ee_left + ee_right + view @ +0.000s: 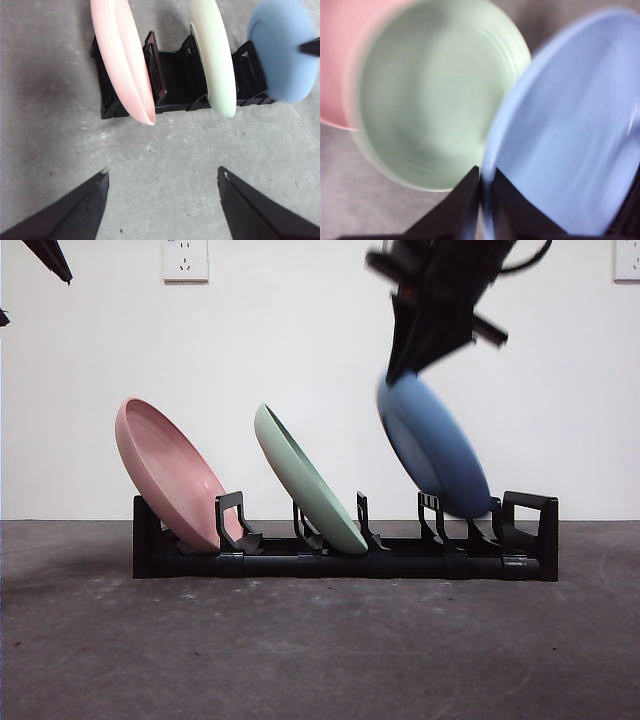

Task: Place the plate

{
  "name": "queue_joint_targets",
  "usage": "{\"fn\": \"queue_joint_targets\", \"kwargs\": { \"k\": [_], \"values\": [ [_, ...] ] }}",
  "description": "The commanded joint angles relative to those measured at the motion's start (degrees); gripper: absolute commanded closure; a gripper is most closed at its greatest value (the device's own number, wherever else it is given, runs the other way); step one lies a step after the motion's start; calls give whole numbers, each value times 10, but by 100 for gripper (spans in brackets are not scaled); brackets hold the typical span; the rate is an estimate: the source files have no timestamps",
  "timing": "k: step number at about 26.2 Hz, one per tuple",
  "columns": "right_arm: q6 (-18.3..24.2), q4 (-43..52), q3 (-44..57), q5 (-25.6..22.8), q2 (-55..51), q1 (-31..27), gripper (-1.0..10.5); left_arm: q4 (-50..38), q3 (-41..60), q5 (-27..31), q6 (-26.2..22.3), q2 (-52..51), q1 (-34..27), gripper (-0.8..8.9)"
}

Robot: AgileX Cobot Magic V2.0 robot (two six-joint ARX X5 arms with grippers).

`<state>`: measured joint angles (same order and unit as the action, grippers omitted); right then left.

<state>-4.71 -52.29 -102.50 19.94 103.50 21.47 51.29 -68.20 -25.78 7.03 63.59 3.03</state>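
On the black rack (345, 562), the pink plate (170, 475) leans in the left slot and the green plate (308, 480) in the middle one, with open air between them. The blue plate (432, 445), pinched at its upper rim by the right gripper (425, 335), fills the right end, and the arm blocks the space above it. The worktop (320, 650) near the rack lies open. The left gripper (162, 185) hangs spread over that bare stretch.
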Motion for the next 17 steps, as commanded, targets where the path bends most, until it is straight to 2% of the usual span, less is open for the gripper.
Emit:
{"fn": "queue_joint_targets", "kwargs": {
  "k": [1,6,8,12,14,17],
  "values": [
    [9,9,-15,17,-39,7,932,-3,-15,-4,-6,6,0,469],
    [11,3,-15,64,-115,11,932,-3,-15,-4,-6,6,0,469],
    [38,-9,-15,64,-143,21,932,-3,-15,-4,-6,6,0,469],
    [56,-9,-9,-13,-182,53,932,-3,-15,-4,-6,6,0,469],
    [58,18,12,-59,-210,76,932,-3,-15,-4,-6,6,0,469],
    [58,75,73,-98,-262,103,932,-3,-15,-4,-6,6,0,469]
  ]
}}
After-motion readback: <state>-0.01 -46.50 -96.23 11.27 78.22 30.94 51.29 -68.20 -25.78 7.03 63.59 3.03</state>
